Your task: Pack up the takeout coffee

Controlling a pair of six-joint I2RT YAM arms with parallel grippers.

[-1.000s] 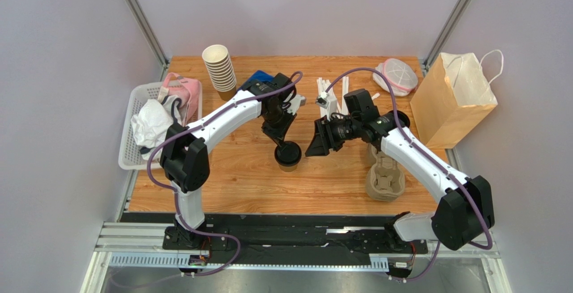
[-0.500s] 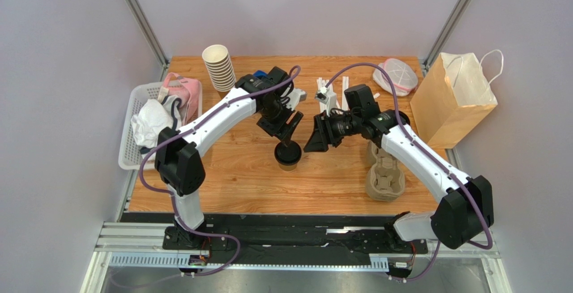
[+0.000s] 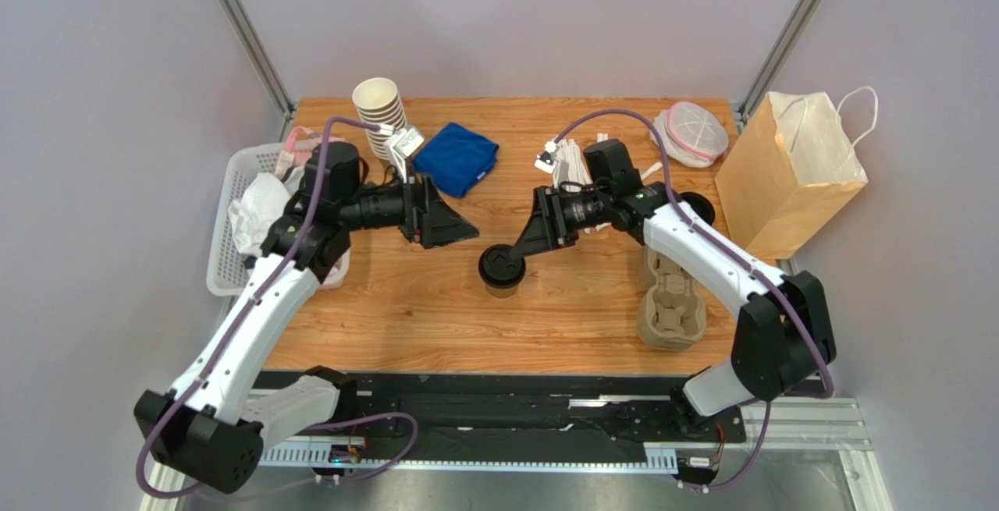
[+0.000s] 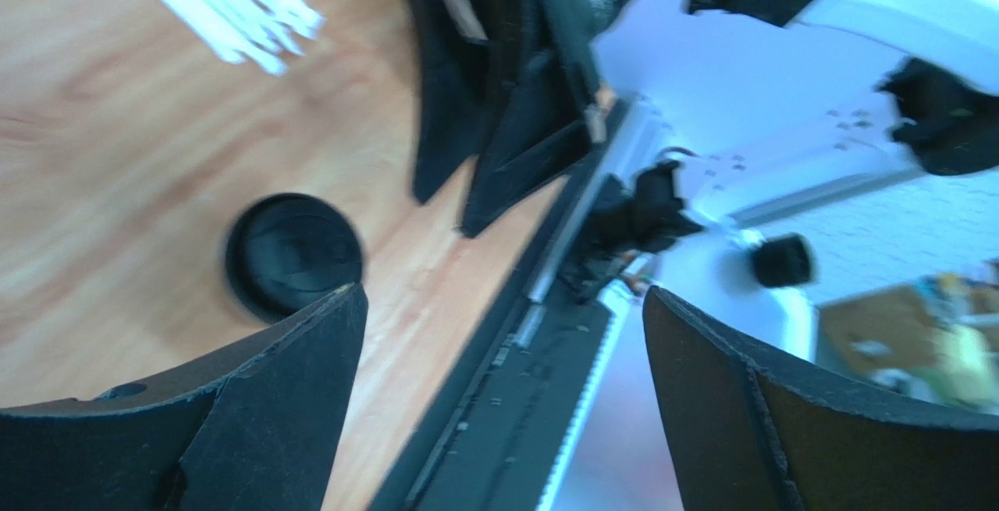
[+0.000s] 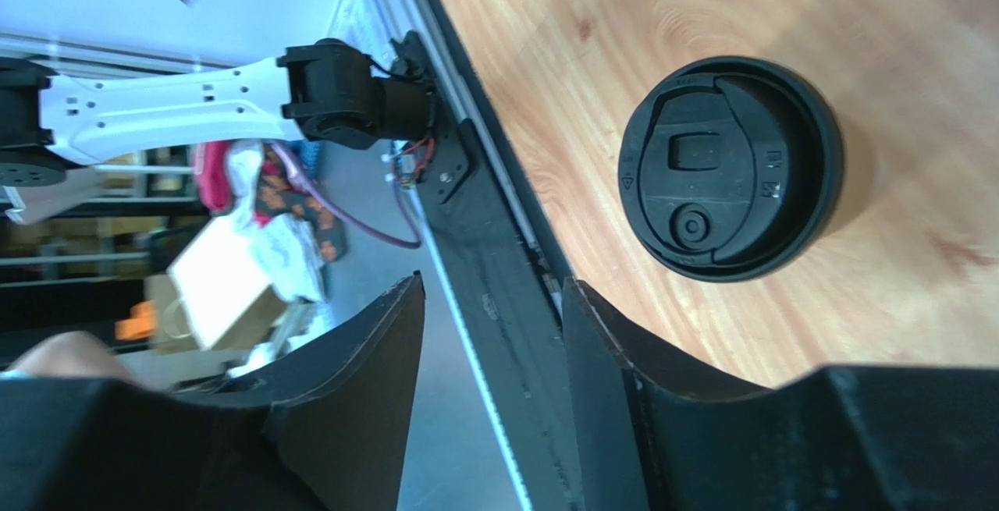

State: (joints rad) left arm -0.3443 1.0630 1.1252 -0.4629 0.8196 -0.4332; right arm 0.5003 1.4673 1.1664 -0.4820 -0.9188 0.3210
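Surface: a light wooden tabletop (image 3: 563, 312) is lying inside a booth of pale grey walls, with slanted metal posts (image 3: 240, 25) rising at the far corners and a black rail (image 3: 504, 400) running along the near edge.

- Takeout coffee, a small brown kraft paper cup with a round black plastic lid (image 3: 502, 268): it is standing upright near the middle of the table, free of both claws. The right wrist view is showing its lid from above (image 5: 729, 168).
- Left gripper (image 3: 452, 230): it is hovering left of the cup and well apart from it, jaws spread wide and grasping nothing (image 4: 504, 417).
- Right gripper (image 3: 525, 248): it is hanging just right of the cup, released, with a gap between its fingers (image 5: 493, 394).
- Stack of cream-rimmed paper cups (image 3: 381, 113): it is standing at the far left.
- Blue cloth (image 3: 457, 158): it is lying right of the stack.
- White plastic basket (image 3: 229, 248): it is sitting at the left edge.
- Bundle of white sticks (image 3: 571, 160): it is lying at far centre.
- Moulded pulp cup carrier (image 3: 671, 300): it is resting at the near right.
- Brown paper bag with white handles (image 3: 788, 178): it is standing at the far right.
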